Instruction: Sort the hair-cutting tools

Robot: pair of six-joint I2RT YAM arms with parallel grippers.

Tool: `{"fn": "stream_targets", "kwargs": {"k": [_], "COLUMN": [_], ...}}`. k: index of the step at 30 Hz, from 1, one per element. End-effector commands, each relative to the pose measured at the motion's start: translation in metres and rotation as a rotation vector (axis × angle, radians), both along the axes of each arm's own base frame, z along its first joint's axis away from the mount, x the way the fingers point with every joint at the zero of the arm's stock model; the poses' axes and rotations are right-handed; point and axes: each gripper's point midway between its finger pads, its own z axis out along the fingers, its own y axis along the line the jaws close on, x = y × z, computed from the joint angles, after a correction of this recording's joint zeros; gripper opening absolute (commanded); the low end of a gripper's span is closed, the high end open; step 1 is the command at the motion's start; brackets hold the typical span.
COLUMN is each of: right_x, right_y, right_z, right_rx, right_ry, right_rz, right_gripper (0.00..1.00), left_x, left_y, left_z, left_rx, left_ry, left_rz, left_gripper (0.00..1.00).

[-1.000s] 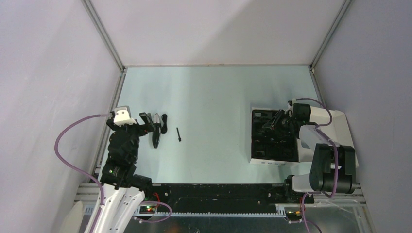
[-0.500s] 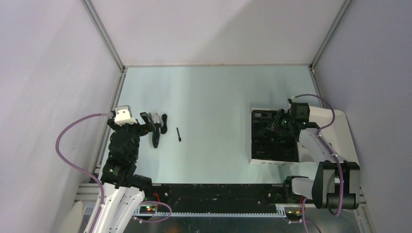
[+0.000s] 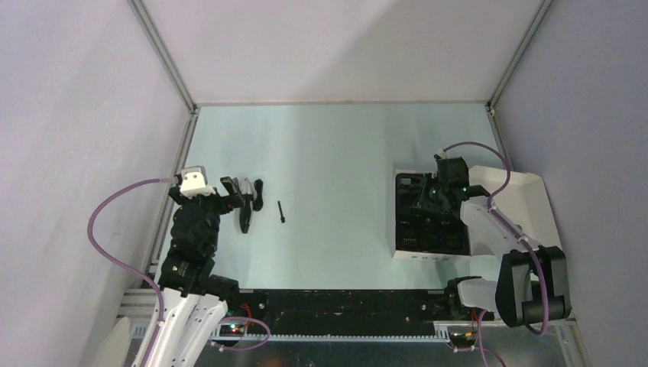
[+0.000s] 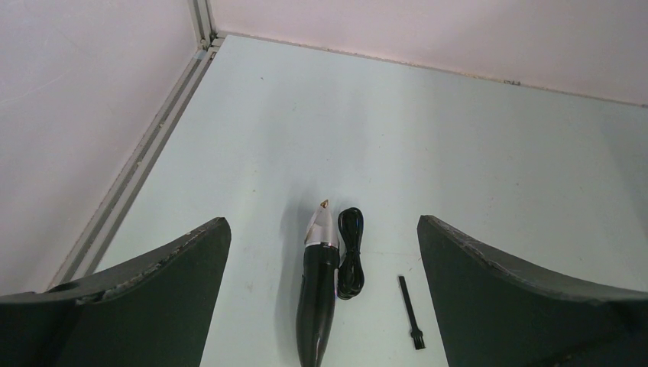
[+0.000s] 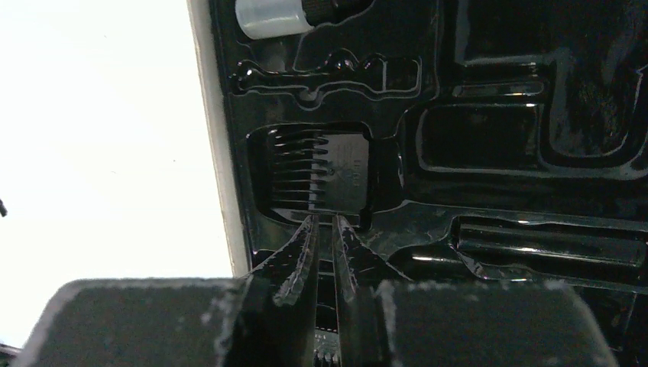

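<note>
**Right jaws at comb in box, left jaws wide over clipper**

Pictured from above: a pale worktop (image 3: 336,153) with two groups of kit well apart. At the left, the left jaws, spread wide and gripping nothing, their dark fingers (image 4: 153,298) framing the wrist view. Flat on the worktop between them in that view: the black clipper body (image 4: 317,306), silvery tip pointing toward the far wall. Just beside it on its right, touching or nearly so, a coiled black cord (image 4: 350,252). A little further right and apart, the thin stick-like brush (image 4: 410,302).

At the right, a flat white box (image 3: 527,191), lid folded out to the right, black moulded insert (image 3: 428,229) toward the middle of the worktop. Down over the insert's far half, the right jaws, set to a thin slit. Seen from the right wrist: tips right at the near edge of a ribbed black comb attachment (image 5: 325,170), seated in its own recess close to the insert's white-rimmed left side. Pinching that edge or merely touching it: impossible to tell. Beyond the comb, at the top of the frame, a pale cylindrical piece (image 5: 267,15) in another recess. Other recesses too dark and glossy to read.
</note>
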Motion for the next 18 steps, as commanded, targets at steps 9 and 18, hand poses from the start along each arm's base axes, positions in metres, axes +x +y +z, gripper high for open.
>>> {"fn": "stream_targets", "kwargs": {"k": [9,18], "right_x": [0.008,0.01], "right_y": [-0.001,0.001], "right_z": [-0.012,0.007], "right_rx": [-0.066,-0.063], "right_ry": [0.033,-0.002], "right_rz": [0.01,0.015], "right_gripper": [0.13,0.15], "left_x": [0.003,0.004], "left_y": [-0.003,-0.003], "left_z": [0.003,0.003], "left_rx": [0.01,0.01], "left_ry": [-0.016,-0.017], "left_rz": [-0.016,-0.016], "left_gripper": [1.0,1.0]}}
